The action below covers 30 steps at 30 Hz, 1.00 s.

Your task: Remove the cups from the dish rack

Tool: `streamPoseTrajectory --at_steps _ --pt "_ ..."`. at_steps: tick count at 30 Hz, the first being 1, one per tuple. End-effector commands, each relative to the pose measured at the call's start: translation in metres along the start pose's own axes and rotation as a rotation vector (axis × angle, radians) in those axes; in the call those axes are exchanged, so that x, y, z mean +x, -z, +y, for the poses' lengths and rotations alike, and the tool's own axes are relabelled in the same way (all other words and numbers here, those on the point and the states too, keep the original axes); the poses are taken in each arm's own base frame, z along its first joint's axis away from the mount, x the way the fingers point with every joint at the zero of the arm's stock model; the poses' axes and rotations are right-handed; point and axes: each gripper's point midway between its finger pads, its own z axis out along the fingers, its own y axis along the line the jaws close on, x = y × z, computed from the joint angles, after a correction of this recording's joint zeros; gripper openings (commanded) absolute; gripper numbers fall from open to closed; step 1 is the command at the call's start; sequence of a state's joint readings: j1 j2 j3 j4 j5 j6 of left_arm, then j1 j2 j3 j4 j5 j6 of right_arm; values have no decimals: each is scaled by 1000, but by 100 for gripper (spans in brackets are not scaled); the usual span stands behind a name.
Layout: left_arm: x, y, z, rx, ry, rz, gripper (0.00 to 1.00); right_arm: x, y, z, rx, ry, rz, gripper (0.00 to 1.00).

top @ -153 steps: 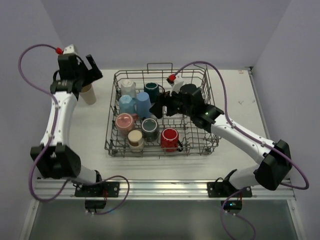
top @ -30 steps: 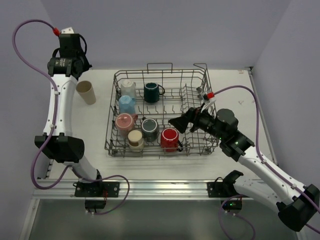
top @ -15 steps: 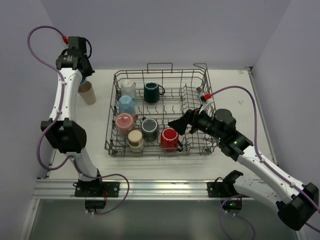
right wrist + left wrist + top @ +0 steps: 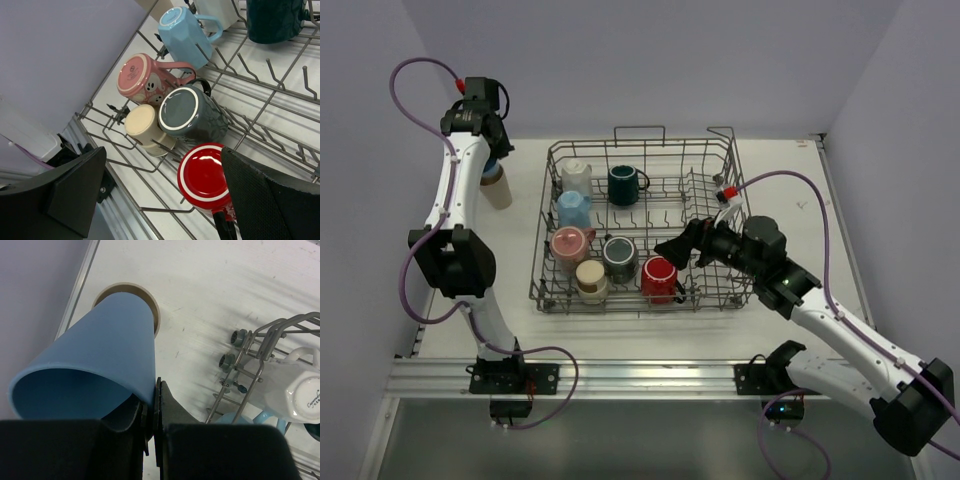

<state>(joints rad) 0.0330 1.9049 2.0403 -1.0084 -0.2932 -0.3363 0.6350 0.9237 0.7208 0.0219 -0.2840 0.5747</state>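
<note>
Left gripper [image 4: 152, 390]: clamped on rim of smooth tapered blue cup [image 4: 100, 360], newly swung above round beige cup [image 4: 150, 297] on the table left of the grey wire dish rack [image 4: 640, 145]; stacking likely next. Right gripper [image 4: 682, 250]: jaws wide, empty, now moved over glossy red mug [image 4: 202, 175]. Seven cups remain racked.

dish rack [image 4: 680, 195] mid-worktop | holds white cup [image 4: 576, 177], teal mug [image 4: 623, 184], light-blue mug [image 4: 573, 209], pink mug [image 4: 568, 243], cream cup [image 4: 590, 275], grey mug [image 4: 619, 256], red mug [image 4: 659, 277] | blue cup [image 4: 100, 360] tilted over beige cup [image 4: 152, 305], far left
</note>
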Motion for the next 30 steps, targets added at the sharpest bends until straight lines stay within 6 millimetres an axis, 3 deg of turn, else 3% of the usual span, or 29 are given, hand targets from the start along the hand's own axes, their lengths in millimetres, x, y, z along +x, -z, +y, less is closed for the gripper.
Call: streamPoseTrajectory --at_steps 1,28,30 --pt "-13 7 9 -17 -16 -39 0 -4 -1 6 -26 19 -9 99" --pt "1 -35 14 -12 -32 34 0 -1 -15 -2 11 20 31 99" --pt "1 -37 13 -7 -31 35 4 -1 -16 -1 11 20 32 99"
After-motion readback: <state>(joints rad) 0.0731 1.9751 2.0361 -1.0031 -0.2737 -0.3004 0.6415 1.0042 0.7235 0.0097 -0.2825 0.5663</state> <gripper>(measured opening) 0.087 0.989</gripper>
